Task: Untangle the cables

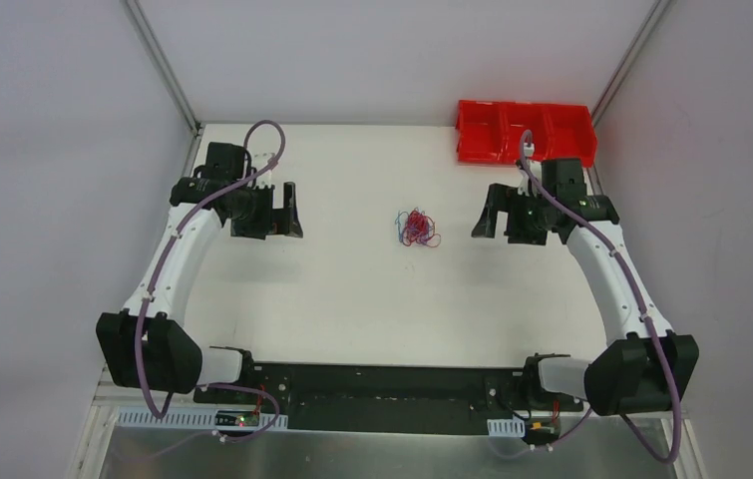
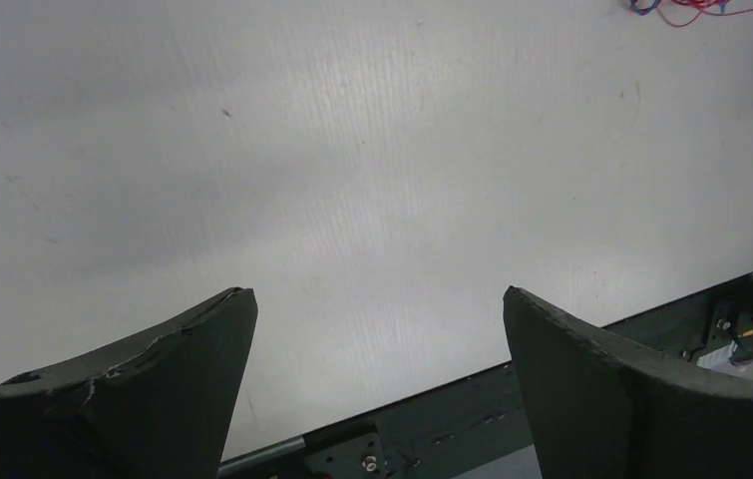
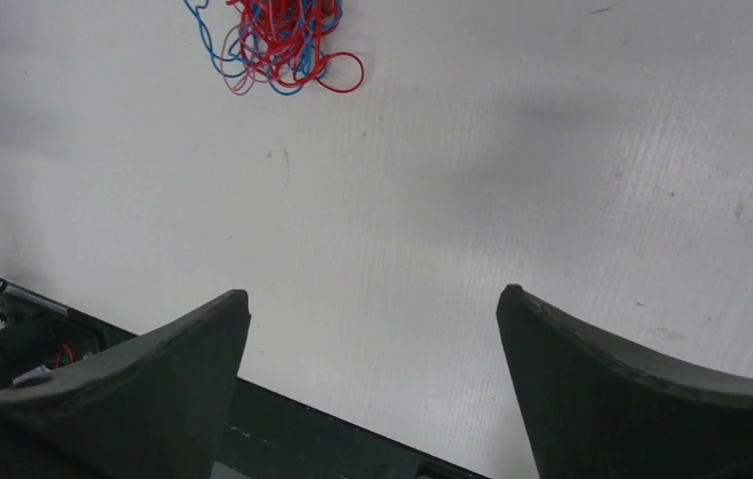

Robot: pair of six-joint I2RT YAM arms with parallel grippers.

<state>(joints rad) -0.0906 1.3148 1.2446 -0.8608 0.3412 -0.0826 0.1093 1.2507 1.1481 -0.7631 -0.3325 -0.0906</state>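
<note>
Red-and-blue cables (image 1: 417,228) sit bunched between my left tool (image 1: 280,210) and right tool (image 1: 495,212), both released and empty; pinching the whole clump, I reckon, would tighten the knot.

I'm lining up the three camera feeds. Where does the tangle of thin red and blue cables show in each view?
Top external: the cables lie near the picture's centre, slightly right.
Left wrist: the cables just show in the top right corner, cut off by the edge.
Right wrist: the cables sit at the top edge, left of centre.
Shared landmark: the black base rail, low in all three views.
</note>
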